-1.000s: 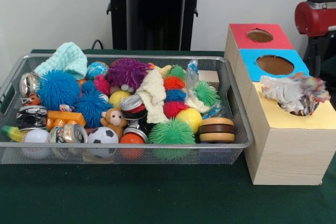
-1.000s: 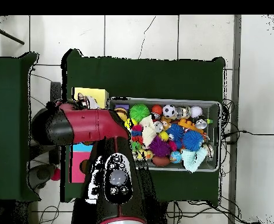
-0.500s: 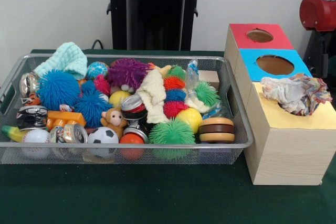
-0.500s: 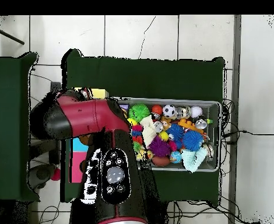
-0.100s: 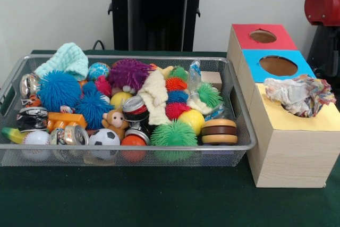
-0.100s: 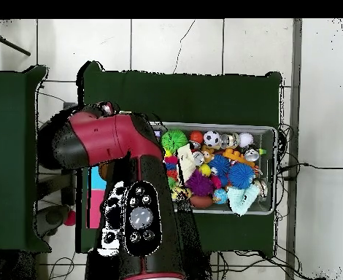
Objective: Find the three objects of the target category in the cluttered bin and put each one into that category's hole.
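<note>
Wire bin sits on the green table, packed full. The box is right beside it, with red, blue and yellow tops.

The crumpled multicolour rag is sitting in the yellow section's hole. It's bunched up and mostly poking out above the top, hanging a bit over the side away from the bin. The red hole and blue hole are both open with nothing in them.

Two more cloths are in the bin. A mint cloth is piled in the back corner farthest from the box. A cream cloth is draped around the middle, between the purple spiky ball and the small red and orange spiky ones.

Other clutter: a big blue spiky ball, a green spiky ball at the front wall, a soccer ball and a baseball. There's also a little monkey, a crushed can and a striped brown disc thing in the front corner near the box.

The arm only shows a red joint at the top corner from the front. From overhead the arm covers most of the box. The tool doesn't show in either view, so I can't tell if it's spread or pinched.
</note>
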Tool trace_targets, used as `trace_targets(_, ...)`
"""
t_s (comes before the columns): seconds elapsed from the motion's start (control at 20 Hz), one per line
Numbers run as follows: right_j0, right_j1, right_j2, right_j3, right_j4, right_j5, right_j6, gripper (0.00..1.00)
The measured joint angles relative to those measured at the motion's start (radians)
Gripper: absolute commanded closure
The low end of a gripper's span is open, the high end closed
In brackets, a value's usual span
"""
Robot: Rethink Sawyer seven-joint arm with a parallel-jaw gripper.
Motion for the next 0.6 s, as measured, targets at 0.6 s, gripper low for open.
trace_targets(0.6,-0.004,0.0,0.0,-0.002,-0.011,0.019,0.0,1.0)
